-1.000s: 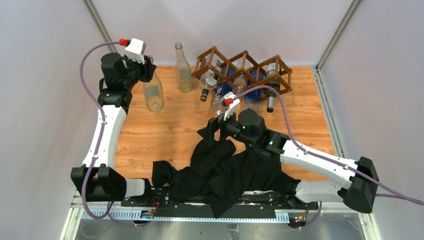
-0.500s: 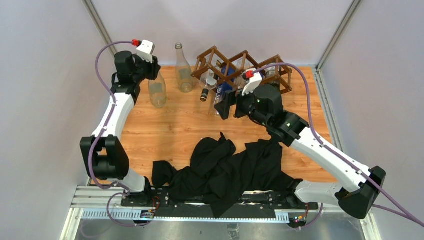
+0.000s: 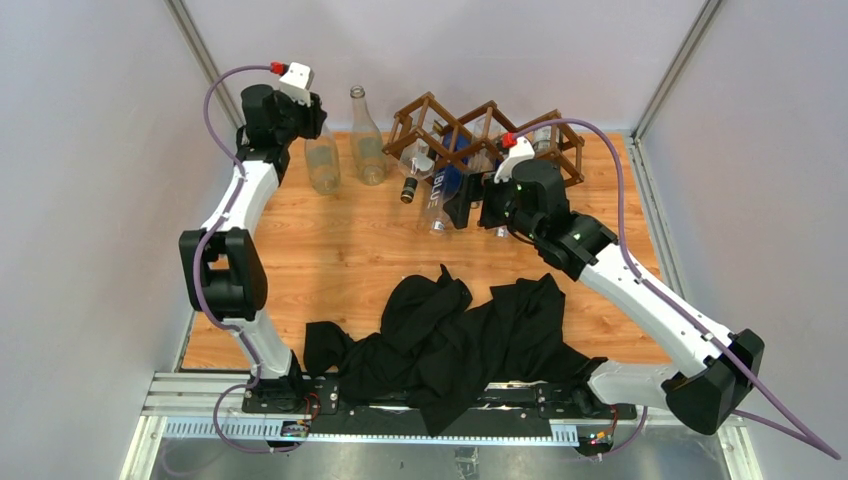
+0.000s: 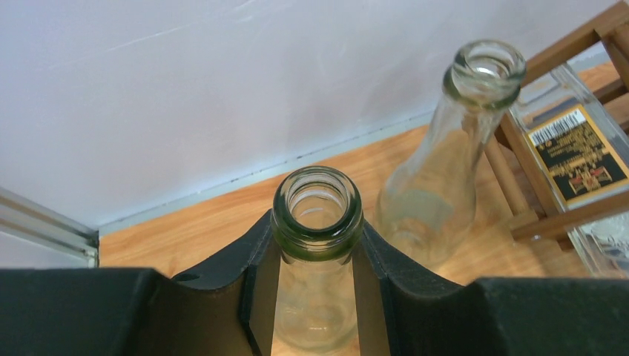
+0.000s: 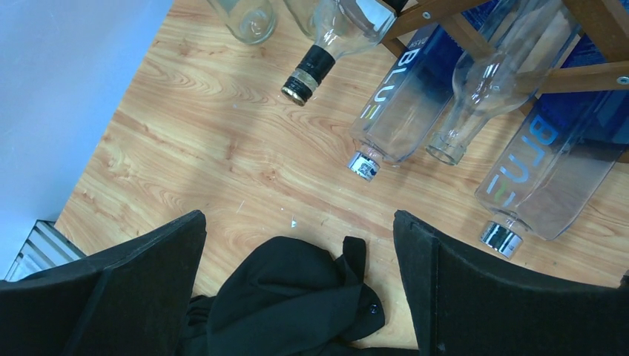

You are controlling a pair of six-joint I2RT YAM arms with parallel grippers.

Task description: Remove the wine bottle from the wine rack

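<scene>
While my left gripper [image 4: 317, 248] clamps an upright bottle [image 4: 317, 215] off by the wall, my right gripper [image 5: 298, 219] hangs wide open before the rack [image 5: 586, 74]. 2 blue bottles lie in it, necks pointing out at me, just ahead. Right arm's nearer!

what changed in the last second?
The left gripper, shut on the clear bottle, carried it toward the far edge, up beside the standing bottle. The right gripper swung from over the black cloth to the front of the wine rack, open and empty. Rack, racked bottles and cloth unchanged.
</scene>
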